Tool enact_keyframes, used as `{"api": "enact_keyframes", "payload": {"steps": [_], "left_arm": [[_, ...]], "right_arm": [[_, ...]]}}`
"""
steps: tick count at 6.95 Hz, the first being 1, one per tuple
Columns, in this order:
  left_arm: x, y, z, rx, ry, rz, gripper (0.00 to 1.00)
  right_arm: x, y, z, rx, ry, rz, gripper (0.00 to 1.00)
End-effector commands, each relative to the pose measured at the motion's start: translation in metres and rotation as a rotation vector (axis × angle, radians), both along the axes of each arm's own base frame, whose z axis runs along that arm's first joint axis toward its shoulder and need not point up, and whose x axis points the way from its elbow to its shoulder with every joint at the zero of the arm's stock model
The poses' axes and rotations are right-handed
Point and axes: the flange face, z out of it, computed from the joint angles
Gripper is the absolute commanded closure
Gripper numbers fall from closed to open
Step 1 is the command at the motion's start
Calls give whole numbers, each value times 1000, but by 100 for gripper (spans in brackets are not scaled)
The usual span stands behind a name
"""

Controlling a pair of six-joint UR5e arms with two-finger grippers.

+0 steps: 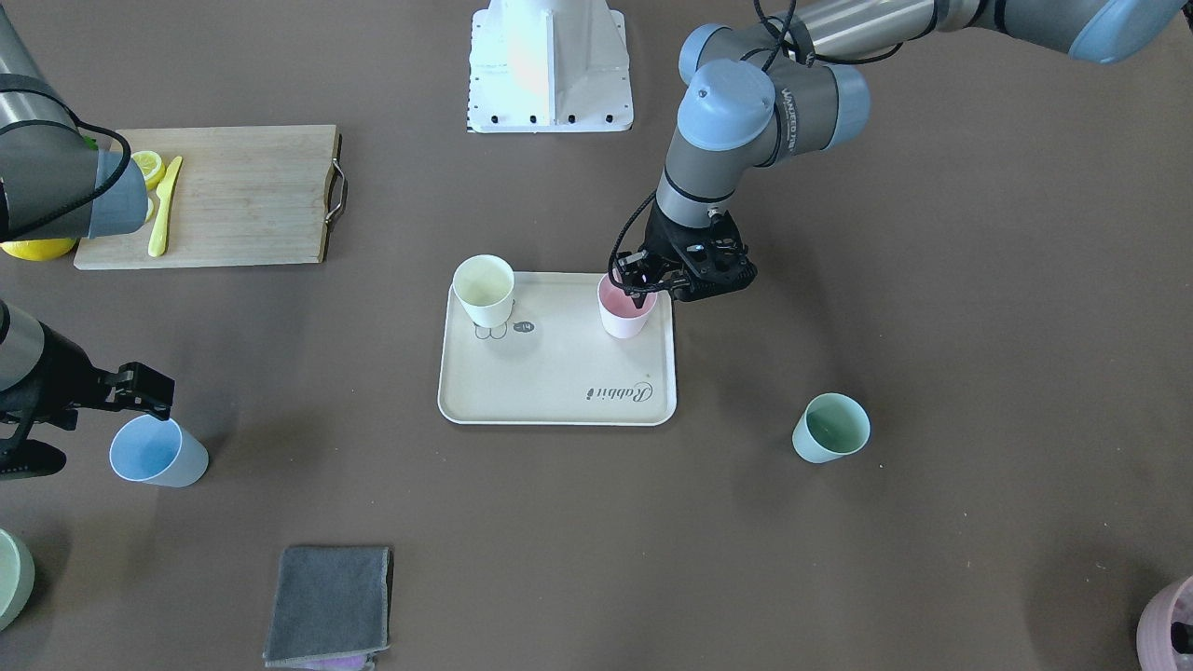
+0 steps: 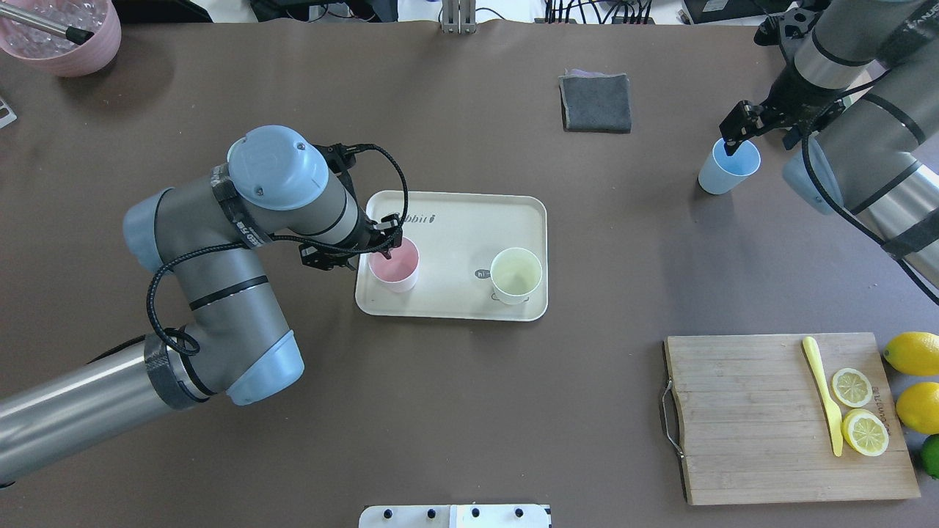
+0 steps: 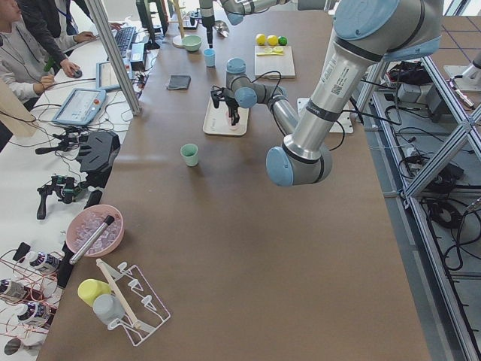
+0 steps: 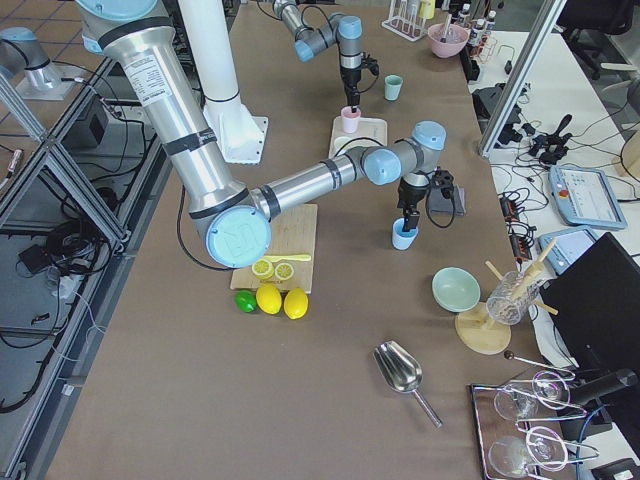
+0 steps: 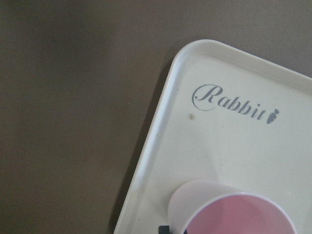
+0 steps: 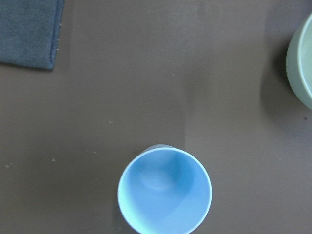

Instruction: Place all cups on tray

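Note:
The cream tray (image 1: 559,373) lies mid-table, also in the overhead view (image 2: 469,227). A pale yellow cup (image 1: 483,289) stands upright on it near the bear drawing. My left gripper (image 1: 641,289) is opening at the rim of the pink cup (image 1: 623,317), one finger inside and one outside; the cup stands on the tray's corner (image 5: 234,146). My right gripper (image 2: 730,139) is open and hovers at the rim of the light blue cup (image 2: 726,167), which stands on the table (image 6: 165,192). The mint green cup (image 1: 829,427) stands alone on the table off the tray.
A wooden cutting board (image 2: 763,418) holds a yellow knife and lemon slices, with whole lemons beside it. A folded grey cloth (image 2: 596,103) lies at the far side. A sage-green vessel (image 6: 302,63) sits near the blue cup. A mauve-pink vessel (image 2: 62,37) is in a far corner.

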Motion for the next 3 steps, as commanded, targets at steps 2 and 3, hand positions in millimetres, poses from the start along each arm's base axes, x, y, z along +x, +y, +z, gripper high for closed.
{"api": "enact_keyframes", "payload": {"steps": [2,3], "left_arm": [[-57,-48,12,75,-60,-14,2],[-59,-50,11,75,-59,-17,2]], "right_arm": [[-7,-15,51,-35,-7,28,0],[-7,-14,61,-50,2,28,3]]}}
